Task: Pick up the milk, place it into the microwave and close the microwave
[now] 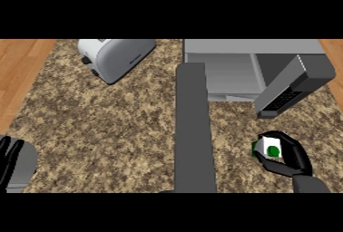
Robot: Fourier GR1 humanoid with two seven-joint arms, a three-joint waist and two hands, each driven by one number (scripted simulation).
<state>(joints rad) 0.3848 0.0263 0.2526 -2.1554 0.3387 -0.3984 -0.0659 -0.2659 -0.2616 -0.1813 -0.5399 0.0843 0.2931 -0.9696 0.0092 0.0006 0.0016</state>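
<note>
The milk (pixel 270 149), a small white carton with a green mark, sits in my right hand (pixel 292 159) at the lower right, with black fingers and thumb curled round it. The grey microwave (pixel 251 47) stands at the back right with its cavity (pixel 231 72) showing. Its door (pixel 295 84) hangs open, swung out toward the front from its left side. My left hand (pixel 9 161) rests at the lower left edge, fingers straight.
A silver toaster (pixel 114 56) lies tilted at the back left of the speckled counter (pixel 100 122). The open microwave door, a long dark grey bar (pixel 194 131), runs down the middle from the microwave to the lower edge. Wooden floor (pixel 17 68) shows at the far left.
</note>
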